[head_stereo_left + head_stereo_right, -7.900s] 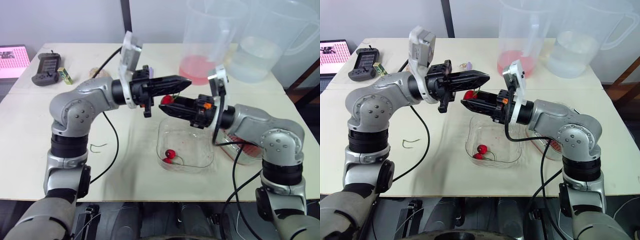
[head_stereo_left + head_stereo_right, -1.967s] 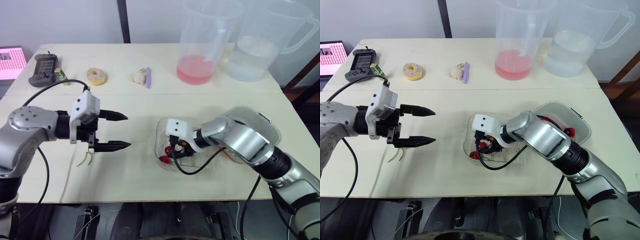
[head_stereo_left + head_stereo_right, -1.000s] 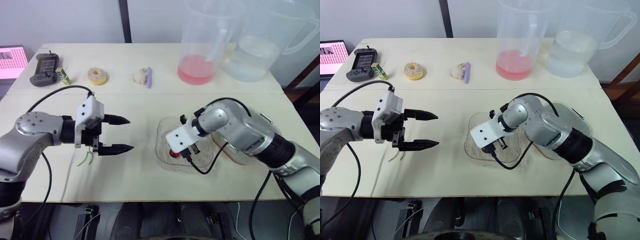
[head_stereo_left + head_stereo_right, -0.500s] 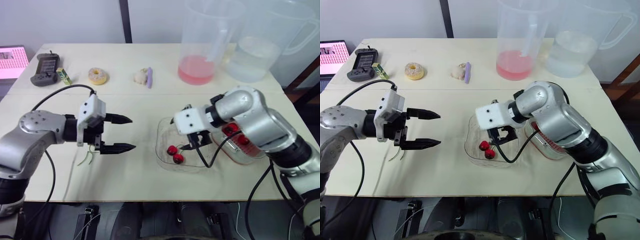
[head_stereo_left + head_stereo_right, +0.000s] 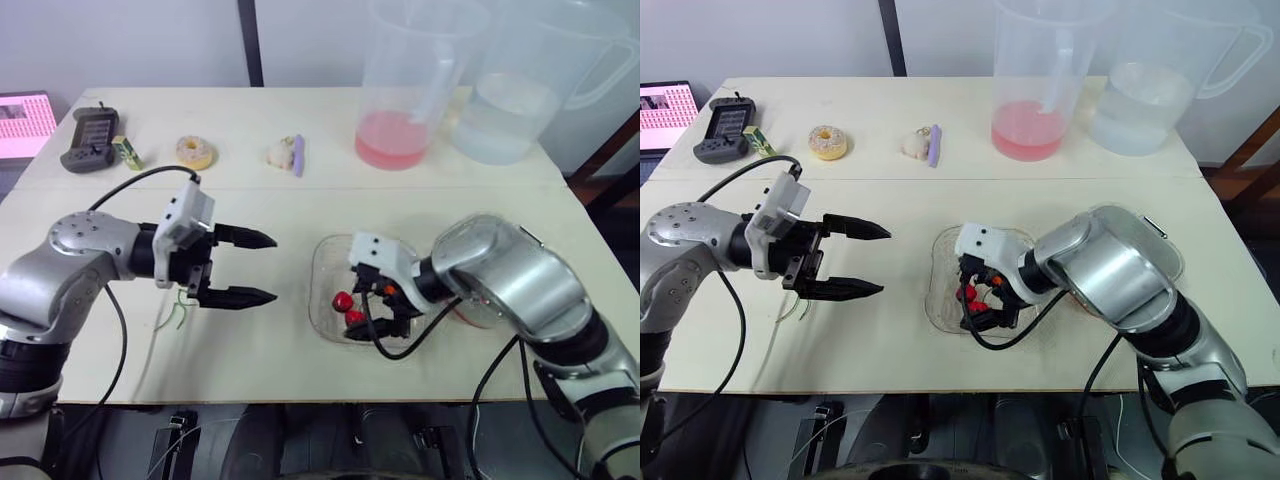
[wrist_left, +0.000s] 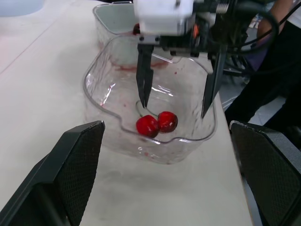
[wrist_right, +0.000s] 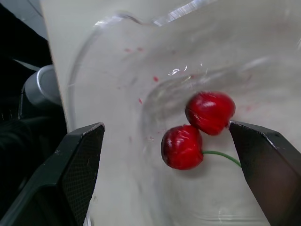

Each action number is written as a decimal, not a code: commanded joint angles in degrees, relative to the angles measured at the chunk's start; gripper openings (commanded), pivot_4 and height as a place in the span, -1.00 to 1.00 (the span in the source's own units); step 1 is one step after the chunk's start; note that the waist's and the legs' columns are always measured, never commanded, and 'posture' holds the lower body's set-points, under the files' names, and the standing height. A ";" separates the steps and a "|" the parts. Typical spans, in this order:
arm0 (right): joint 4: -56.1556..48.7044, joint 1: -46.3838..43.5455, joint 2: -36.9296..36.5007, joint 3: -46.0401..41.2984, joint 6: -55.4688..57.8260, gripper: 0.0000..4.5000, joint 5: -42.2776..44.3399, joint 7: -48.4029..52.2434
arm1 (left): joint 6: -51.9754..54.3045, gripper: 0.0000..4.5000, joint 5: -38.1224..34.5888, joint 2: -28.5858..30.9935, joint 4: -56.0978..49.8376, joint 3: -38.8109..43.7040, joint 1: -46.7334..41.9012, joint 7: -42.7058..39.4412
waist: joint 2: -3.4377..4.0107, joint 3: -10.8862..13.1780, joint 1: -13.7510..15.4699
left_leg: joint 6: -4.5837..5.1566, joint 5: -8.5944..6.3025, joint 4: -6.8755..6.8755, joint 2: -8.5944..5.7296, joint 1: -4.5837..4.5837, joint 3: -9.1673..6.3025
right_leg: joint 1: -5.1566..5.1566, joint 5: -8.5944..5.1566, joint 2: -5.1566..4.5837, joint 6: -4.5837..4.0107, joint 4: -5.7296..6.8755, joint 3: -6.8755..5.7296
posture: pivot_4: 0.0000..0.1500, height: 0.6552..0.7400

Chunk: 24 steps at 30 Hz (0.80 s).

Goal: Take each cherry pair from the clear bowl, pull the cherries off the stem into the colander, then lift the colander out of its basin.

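The left gripper [image 5: 274, 268] hovers over the table [image 5: 300, 200], its fingers spread and empty, well left of the clear bowl [image 6: 109, 137]. On the floor of the bowl lies the cherry pair [image 6: 156, 123], both fruits touching. Their line runs from far-left to near-right in the head views, and a thin green stem [image 7: 221, 157] leaves one of them. The right gripper [image 6: 176, 100] hangs just above, fingers parted on either side, holding nothing. The pair is probably light, smooth and easily bruised, so the stem, or one fruit taken gently, seems the best hold.
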 commanded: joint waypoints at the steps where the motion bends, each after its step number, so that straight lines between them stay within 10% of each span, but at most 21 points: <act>1: 0.27 0.04 -0.83 1.22 -1.50 0.99 1.32 -4.42 | -0.69 1.00 -0.44 0.81 -0.68 1.82 -0.72 -0.34 | 0.00 0.00 -0.02 | 0.00 0.00 0.00 0.00 0.00 0.00 | 0.00 0.00 0.00 0.00 0.00 0.00 | 1.00 1.00; 8: 3.06 -1.36 -3.13 4.82 -5.88 0.99 3.34 -8.25 | -0.80 1.00 -0.07 1.06 -1.05 2.12 -0.25 0.21 | 0.00 0.00 -0.07 | 0.00 0.00 -0.01 0.00 0.00 0.00 | 0.00 0.00 0.00 0.01 -0.01 0.00 | 1.00 1.00; 14: 3.96 -2.38 -5.39 7.98 -9.41 0.00 4.20 -9.40 | -0.94 1.00 0.45 1.38 -1.41 2.09 0.26 0.81 | 0.00 0.00 -0.10 | 0.00 0.00 -0.02 0.00 0.00 -0.01 | 0.00 -0.01 0.00 0.01 -0.02 0.00 | 1.00 1.00; 24: 4.95 -3.57 -6.38 9.85 -12.33 0.00 4.96 -10.11 | -0.79 1.00 0.38 1.35 -1.88 1.91 0.54 1.45 | 0.00 0.00 -0.06 | 0.00 0.00 -0.02 0.00 0.00 -0.01 | 0.00 -0.01 0.00 0.01 -0.03 0.00 | 1.00 1.00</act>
